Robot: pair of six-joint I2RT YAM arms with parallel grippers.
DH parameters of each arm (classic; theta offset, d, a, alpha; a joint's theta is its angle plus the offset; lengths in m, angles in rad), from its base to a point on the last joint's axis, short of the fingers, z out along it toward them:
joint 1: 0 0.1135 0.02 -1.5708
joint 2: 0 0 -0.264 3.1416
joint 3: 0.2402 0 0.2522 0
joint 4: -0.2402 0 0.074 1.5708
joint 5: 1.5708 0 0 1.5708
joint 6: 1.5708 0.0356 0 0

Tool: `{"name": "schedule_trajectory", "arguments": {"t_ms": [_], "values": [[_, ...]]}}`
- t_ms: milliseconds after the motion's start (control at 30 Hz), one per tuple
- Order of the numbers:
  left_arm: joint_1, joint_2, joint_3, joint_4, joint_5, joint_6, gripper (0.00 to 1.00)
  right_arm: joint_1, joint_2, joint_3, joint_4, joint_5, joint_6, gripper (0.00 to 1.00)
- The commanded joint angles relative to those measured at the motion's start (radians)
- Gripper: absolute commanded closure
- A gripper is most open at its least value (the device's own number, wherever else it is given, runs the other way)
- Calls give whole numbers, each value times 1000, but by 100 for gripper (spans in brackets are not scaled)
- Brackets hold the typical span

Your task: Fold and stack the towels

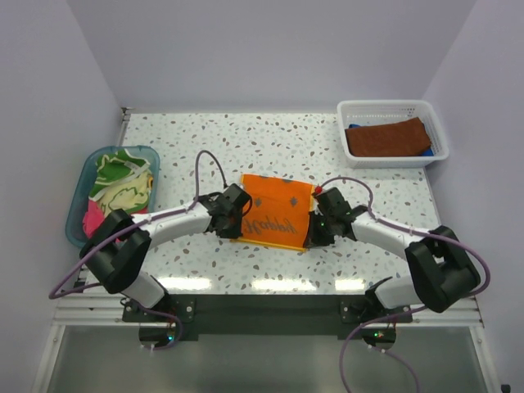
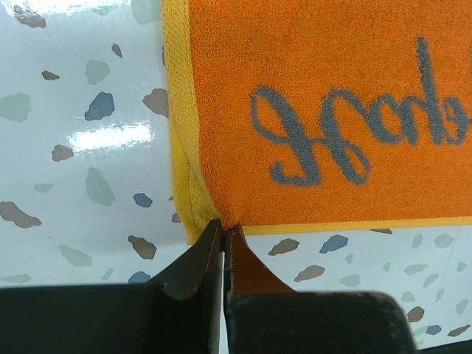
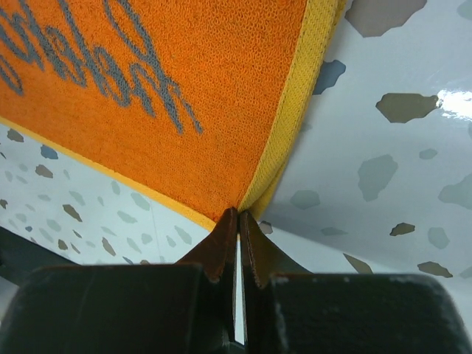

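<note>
An orange towel (image 1: 275, 211) with grey lettering and a yellow hem lies at the middle of the table. My left gripper (image 1: 235, 221) is shut on its near left corner (image 2: 221, 215), which is lifted off the table. My right gripper (image 1: 313, 235) is shut on its near right corner (image 3: 240, 206), also lifted. A rust brown towel (image 1: 386, 137) lies folded in the white basket (image 1: 393, 107), with a bit of blue towel (image 1: 425, 151) showing under it. Green and yellow patterned towels (image 1: 121, 180) and a pink towel (image 1: 93, 218) lie in the teal tub (image 1: 80, 188).
The white basket stands at the back right corner of the speckled table (image 1: 270, 139). The teal tub stands at the left edge. Walls close the table on three sides.
</note>
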Motion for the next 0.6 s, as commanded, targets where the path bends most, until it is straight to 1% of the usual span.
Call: {"name": "schedule_trajectory", "arguments": {"t_ms": [0,133,167,233,267,300,333,367,400,467,567], "values": [[1,3,-17,1,-49,23,100,-3,9,-9,9,45,-14,99],[-8,8,-24,-2,-54,14,98,-4,5,-7,-4,60,-20,99],[-8,6,-26,-2,-55,14,95,-3,2,-6,-9,63,-22,98],[-14,3,-23,-9,-58,6,91,-4,-7,5,-29,70,-25,93],[-16,-3,-21,-12,-60,8,85,-4,-18,8,-35,70,-25,90],[-20,-8,-14,-25,-68,5,81,-4,-27,19,-43,71,-27,85],[-23,-12,-8,-38,-77,-4,78,-4,-35,23,-59,74,-30,83],[-28,-28,-3,-59,-84,-6,71,-4,-55,30,-69,77,-31,81],[-34,-34,9,-70,-101,-9,68,-4,-64,43,-79,82,-34,77],[-39,-60,22,-103,-126,-23,61,-4,-95,59,-113,93,-43,74],[-46,-93,29,-137,-149,-38,55,-3,-116,86,-159,106,-53,69]]}}
